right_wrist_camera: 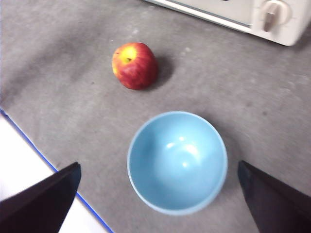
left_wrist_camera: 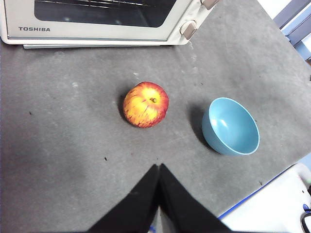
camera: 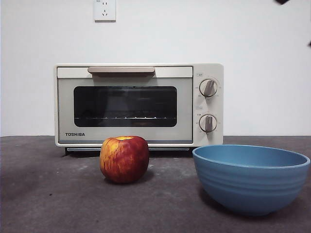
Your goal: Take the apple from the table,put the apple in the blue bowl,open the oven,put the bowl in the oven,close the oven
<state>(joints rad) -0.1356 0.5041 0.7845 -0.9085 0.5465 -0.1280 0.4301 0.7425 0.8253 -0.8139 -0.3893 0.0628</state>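
The apple [camera: 124,158], red with yellow streaks, stands upright on the table [camera: 48,194] in front of the oven [camera: 138,104], whose door is closed. The blue bowl [camera: 251,178] sits empty to the apple's right, nearer the front. In the left wrist view my left gripper [left_wrist_camera: 158,167] hangs shut and empty above the table, short of the apple [left_wrist_camera: 146,104], with the bowl [left_wrist_camera: 230,126] off to one side. My right gripper [right_wrist_camera: 156,167] is open high over the bowl [right_wrist_camera: 177,162], its jaws spread fully. The apple [right_wrist_camera: 134,65] lies beyond it.
A wall socket [camera: 105,9] sits above the oven. The table's front edge, marked by a blue line [right_wrist_camera: 29,145], lies close behind both grippers, with white floor [left_wrist_camera: 272,208] past it. Black arm tips [camera: 282,1] show at the top right corner.
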